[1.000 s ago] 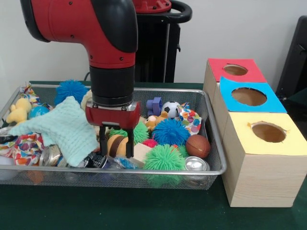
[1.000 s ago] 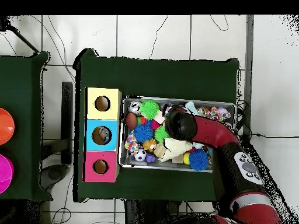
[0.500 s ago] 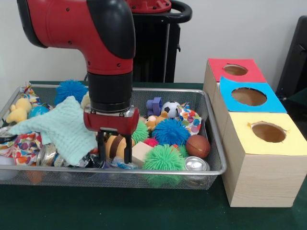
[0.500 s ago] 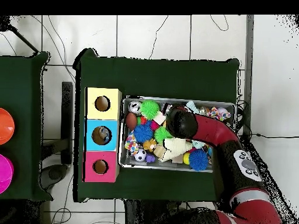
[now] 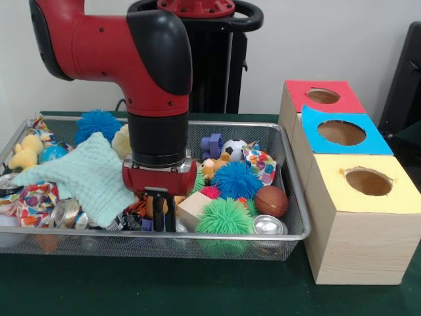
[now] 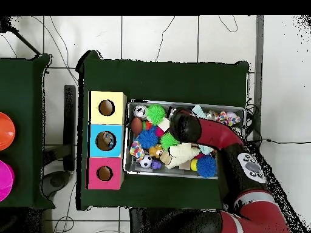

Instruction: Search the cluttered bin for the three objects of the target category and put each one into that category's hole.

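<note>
Bin [image 5: 299, 230] clutter lay under the gripper [image 5: 160, 217], which was lowered into the front middle of the bin. Its fingers [image 5: 170, 214] stood close together, nearly closed, with an orange-brown item [image 5: 153, 205] showing between them; a firm grip could not be confirmed. A wooden block [image 5: 193, 207] lay just beside the fingers, a green spiky ball [image 5: 225, 217] further along. Three boxes stood beside the bin, with a yellow hole [image 5: 368, 181], blue hole [image 5: 341, 132] and red hole [image 5: 322, 96].
</note>
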